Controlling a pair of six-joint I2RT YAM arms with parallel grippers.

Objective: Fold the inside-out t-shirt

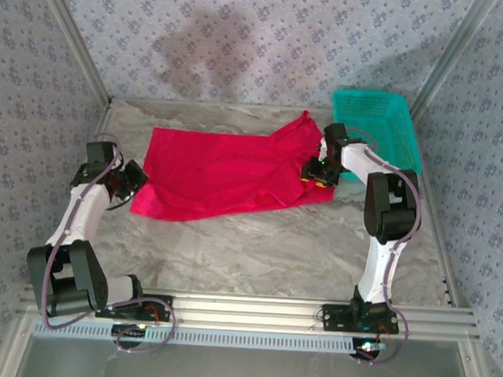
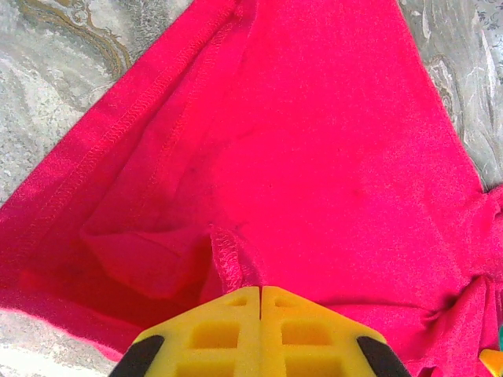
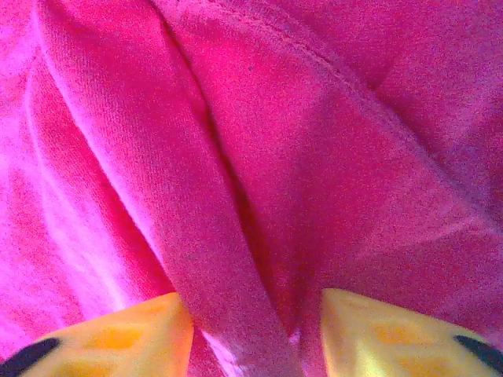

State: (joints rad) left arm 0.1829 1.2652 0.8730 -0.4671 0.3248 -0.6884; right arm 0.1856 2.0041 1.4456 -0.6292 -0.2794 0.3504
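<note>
the inside-out t-shirt [image 1: 218, 174] lies spread across the middle of the marbled table [image 1: 256, 249], its stitched seams showing, with one arm at each end. the left gripper [image 2: 260, 292] sits at the shirt's left edge, clenched tight. its yellow tips meet, and a ridge of hem puckers up into them, so it appears to be pinching that edge. i judge it is anchoring this side so the cloth can be drawn flat.

the right gripper [image 3: 258, 318] is down on the bunched right end of the shirt, just beside the teal mesh basket [image 1: 384, 120]. its fingers stand partly apart with a thick fold of cloth running between them. i cannot tell whether they press that fold or merely straddle it.

the right end is rumpled while the rest lies fairly flat. the folding itself looks not yet begun. this seems a step of taking hold of both ends.
</note>
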